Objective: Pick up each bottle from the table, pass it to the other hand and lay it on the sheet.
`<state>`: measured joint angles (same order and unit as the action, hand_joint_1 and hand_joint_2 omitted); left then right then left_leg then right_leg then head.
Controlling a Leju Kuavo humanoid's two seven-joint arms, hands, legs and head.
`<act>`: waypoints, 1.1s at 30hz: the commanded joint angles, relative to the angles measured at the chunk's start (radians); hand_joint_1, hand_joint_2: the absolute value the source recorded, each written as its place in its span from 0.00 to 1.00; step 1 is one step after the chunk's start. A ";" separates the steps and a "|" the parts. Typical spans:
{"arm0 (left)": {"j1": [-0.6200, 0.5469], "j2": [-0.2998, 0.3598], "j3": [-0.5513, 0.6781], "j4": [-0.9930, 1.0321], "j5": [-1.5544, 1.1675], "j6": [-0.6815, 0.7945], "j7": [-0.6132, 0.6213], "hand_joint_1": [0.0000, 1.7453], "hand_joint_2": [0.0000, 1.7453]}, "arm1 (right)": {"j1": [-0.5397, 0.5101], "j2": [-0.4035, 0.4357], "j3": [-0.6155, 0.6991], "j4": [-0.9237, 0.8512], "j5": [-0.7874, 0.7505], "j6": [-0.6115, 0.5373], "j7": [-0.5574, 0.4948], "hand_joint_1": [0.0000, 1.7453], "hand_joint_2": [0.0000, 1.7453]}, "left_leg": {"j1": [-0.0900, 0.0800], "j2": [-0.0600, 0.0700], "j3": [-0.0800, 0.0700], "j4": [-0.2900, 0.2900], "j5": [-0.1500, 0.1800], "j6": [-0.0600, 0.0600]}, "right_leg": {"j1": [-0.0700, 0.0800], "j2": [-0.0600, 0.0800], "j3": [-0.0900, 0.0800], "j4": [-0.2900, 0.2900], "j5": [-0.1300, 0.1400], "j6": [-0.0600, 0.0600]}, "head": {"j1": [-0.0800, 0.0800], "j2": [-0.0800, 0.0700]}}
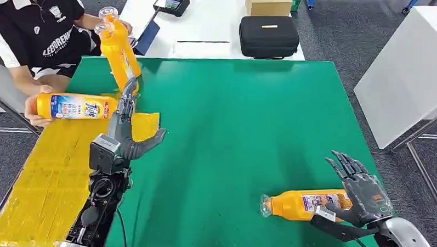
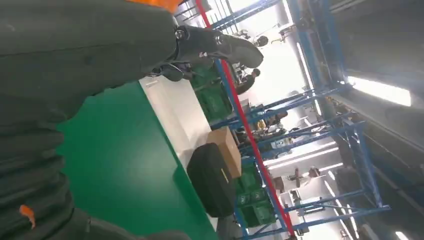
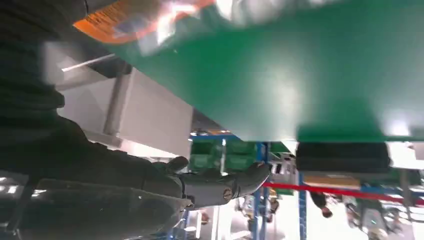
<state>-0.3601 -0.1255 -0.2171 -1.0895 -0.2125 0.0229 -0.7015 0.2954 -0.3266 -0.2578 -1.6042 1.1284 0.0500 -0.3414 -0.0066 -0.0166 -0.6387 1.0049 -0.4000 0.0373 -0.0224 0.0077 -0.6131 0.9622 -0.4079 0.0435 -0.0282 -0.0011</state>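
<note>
Right hand (image 3: 100, 185) fills one side, thumb (image 3: 225, 182) sticking out. Orange bottle (image 3: 135, 20) blurred, lying on green table (image 3: 280, 75). Black case (image 3: 342, 157) at the table's far edge.

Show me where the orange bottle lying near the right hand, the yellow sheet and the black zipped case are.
orange bottle lying on the green mat (image 1: 296, 204), head view, middle of its body
yellow sheet (image 1: 40, 187), head view, bare middle part
black zipped case (image 1: 268, 36), head view, top face

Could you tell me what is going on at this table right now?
The robot's right hand is open beside an orange bottle lying on the green mat, apparently reaching for it. Its left hand is open over the yellow sheet. A person holds one bottle by the sheet; two more stand upright nearby.
</note>
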 commanded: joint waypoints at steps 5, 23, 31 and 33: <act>-0.053 -0.010 0.021 0.099 -0.002 -0.004 0.003 0.00 1.00 | -0.062 0.074 -0.044 0.158 0.030 0.013 -0.005 0.00 1.00 | 0.002 0.001 0.006 -0.001 -0.002 -0.002 | 0.002 0.000 0.006 -0.002 -0.001 -0.002 | 0.000 0.000; -0.071 -0.013 0.046 0.139 0.014 -0.010 0.003 0.00 1.00 | -0.146 0.057 -0.005 0.285 -0.013 0.037 -0.104 0.00 1.00 | 0.002 0.000 0.007 -0.001 -0.001 -0.001 | 0.002 -0.001 0.008 -0.002 -0.001 -0.002 | 0.000 0.000; -0.059 -0.027 0.067 0.141 -0.001 -0.009 0.003 0.00 1.00 | -0.135 0.214 0.001 -0.070 -0.251 -0.217 -0.209 0.00 1.00 | 0.000 0.004 0.009 -0.001 -0.002 -0.003 | 0.001 0.003 0.008 0.001 -0.002 -0.003 | 0.000 0.000; -0.059 -0.027 0.067 0.141 -0.001 -0.008 0.003 0.00 1.00 | -0.126 0.214 0.001 -0.081 -0.253 -0.217 -0.207 0.00 1.00 | 0.001 0.002 0.007 -0.001 -0.001 -0.002 | 0.001 0.002 0.007 0.000 -0.001 -0.002 | 0.000 0.000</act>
<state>-0.3855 -0.1461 -0.1789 -1.0178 -0.2098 0.0153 -0.7015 0.1511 -0.2334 -0.2762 -1.4948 0.9401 -0.1336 -0.5273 -0.0060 -0.0160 -0.6346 1.0049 -0.3995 0.0373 -0.0218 0.0090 -0.6088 0.9623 -0.4076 0.0436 -0.0286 -0.0011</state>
